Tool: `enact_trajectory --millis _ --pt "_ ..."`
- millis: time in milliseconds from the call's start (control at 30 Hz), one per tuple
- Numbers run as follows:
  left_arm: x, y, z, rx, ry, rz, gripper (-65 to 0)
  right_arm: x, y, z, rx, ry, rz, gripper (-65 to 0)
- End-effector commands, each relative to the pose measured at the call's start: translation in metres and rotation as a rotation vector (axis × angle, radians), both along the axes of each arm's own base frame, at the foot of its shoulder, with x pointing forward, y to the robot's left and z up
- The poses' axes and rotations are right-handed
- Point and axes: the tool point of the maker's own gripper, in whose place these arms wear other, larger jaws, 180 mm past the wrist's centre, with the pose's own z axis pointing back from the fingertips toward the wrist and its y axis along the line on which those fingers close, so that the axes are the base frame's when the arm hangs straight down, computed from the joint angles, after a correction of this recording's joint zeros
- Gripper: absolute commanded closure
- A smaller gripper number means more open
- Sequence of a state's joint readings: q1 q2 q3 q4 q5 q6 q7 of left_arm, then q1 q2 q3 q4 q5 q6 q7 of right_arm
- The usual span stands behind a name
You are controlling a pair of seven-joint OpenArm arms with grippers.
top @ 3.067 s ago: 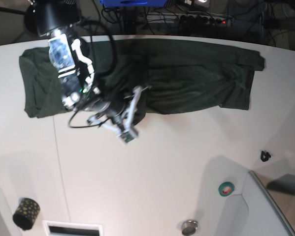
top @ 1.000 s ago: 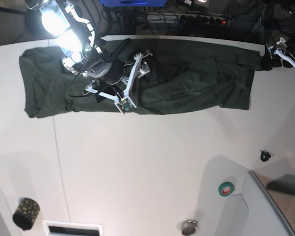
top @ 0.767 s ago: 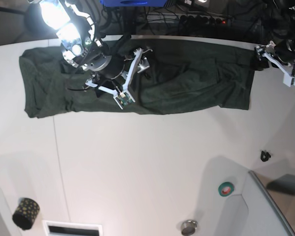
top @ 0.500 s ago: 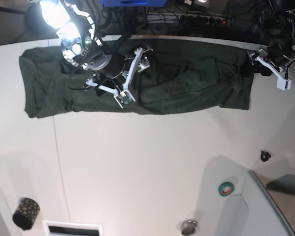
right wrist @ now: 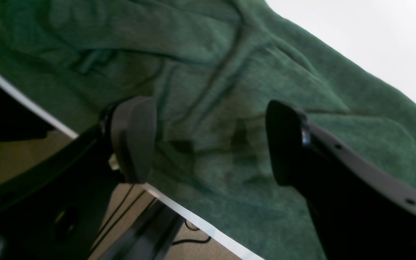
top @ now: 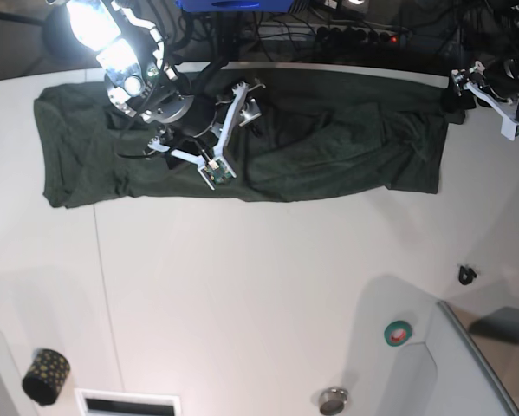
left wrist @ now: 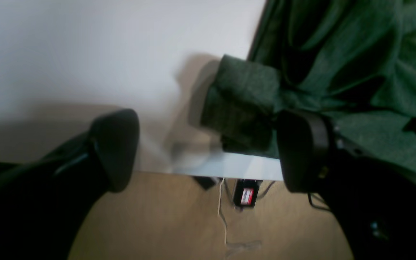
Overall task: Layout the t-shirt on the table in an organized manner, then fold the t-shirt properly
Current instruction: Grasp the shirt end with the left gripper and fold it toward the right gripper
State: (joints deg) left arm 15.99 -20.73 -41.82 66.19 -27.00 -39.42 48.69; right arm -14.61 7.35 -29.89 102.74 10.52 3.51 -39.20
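The dark green t-shirt (top: 328,143) lies spread in a long band along the far edge of the white table (top: 259,286). My right gripper (top: 235,132) hovers open over its left-middle part. In the right wrist view the open right gripper (right wrist: 208,144) frames wrinkled t-shirt (right wrist: 229,90) cloth beside the table's edge, and nothing is pinched. My left gripper (top: 486,102) is at the shirt's far right corner. There the left gripper (left wrist: 208,151) stands open, and a t-shirt (left wrist: 240,104) cuff lies just inside the right finger (left wrist: 302,151) at the table (left wrist: 85,54) rim.
A teal tape roll (top: 398,332), a small black object (top: 467,276), a round metal piece (top: 333,400) and a grey bin (top: 480,364) sit at the near right. A dark patterned roll (top: 46,376) and a white slot (top: 127,403) sit near left. Cables (top: 354,35) run behind the table.
My left gripper swung in over the shirt's right corner half a second ago and has now moved back out to the right. The right gripper has moved sideways and opened.
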Motion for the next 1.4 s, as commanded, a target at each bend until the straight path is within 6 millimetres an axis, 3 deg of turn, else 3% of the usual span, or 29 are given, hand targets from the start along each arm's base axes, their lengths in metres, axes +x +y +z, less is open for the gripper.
enact_trajectory --millis 0,100,333,500,667,833,1200,1367 --pt "0.007 0.001 0.008 0.003 -0.019 -0.018 -57.6 0.007 0.005 0.010 0.028 -0.034 0.001 -43.2" --pt "0.024 -0.011 0.021 -0.066 -0.115 0.007 -57.6 0.008 0.005 0.010 0.028 -0.036 0.001 -43.2" --pt "0.042 -0.019 0.054 -0.137 -0.199 -0.019 -57.4 0.004 0.001 0.001 0.011 -0.013 0.001 -43.2" --pt "0.041 -0.012 0.073 -0.107 -0.248 -0.017 -57.4 -0.002 -0.001 -0.014 -0.008 0.027 0.001 -43.2" --pt "0.031 -0.006 0.058 -0.107 -0.196 0.012 -57.4 0.000 -0.002 -0.016 -0.013 0.029 0.000 -43.2" --pt "0.034 -0.003 0.051 -0.075 -0.169 0.003 -57.6 0.002 -0.001 -0.014 -0.011 0.023 0.001 -43.2" --pt "0.054 -0.042 0.015 -0.181 -0.143 -0.031 -57.4 0.003 -0.001 -0.014 -0.011 0.021 0.000 -43.2" --pt "0.049 -0.042 0.002 -0.191 -0.117 -0.009 -57.3 0.004 -0.002 -0.014 -0.012 0.020 -0.005 -43.2"
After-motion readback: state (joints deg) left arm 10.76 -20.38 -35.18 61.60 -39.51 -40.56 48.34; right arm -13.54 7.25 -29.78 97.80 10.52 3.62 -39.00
